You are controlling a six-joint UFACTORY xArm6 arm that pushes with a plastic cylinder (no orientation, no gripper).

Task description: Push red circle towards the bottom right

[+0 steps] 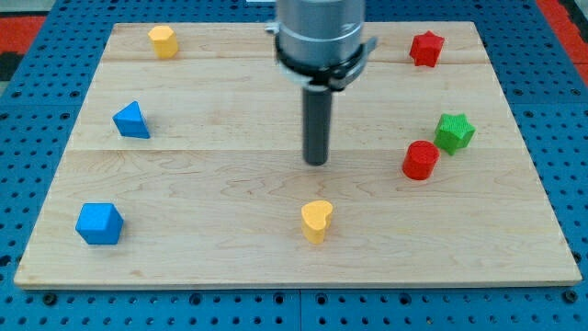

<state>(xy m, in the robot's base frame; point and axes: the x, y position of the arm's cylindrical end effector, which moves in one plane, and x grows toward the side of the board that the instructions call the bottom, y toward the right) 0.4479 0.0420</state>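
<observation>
- Across nearly the whole frame lies the desk, a pale wooden board on a blue pegboard; it carries seven blocks in all.
- At the upper middle of the frame the arm comes down, ending in a dark rod with no jaws on it at all, so there is nothing to stand apart or together; my tip sits on the board near its centre, touching no block.
- Counted by colour, there are two blue, two yellow, two red and one green.
- Blue: a cube-like block at lower left and a triangular block at middle left.
- Yellow: a heart just below my tip, and a rounded block at upper left.
- Red: a star at upper right, and the red circle, the task's thing, at middle right, level with my tip and well apart from it.
- Green: a star just beside the red circle, up and to its right, seemingly not quite touching.
- As I judge it, the approach is in hand and no push has begun; the next move calls for my tip to reach the circle's upper-left side, then drive it down and rightward, away from the green star.
</observation>
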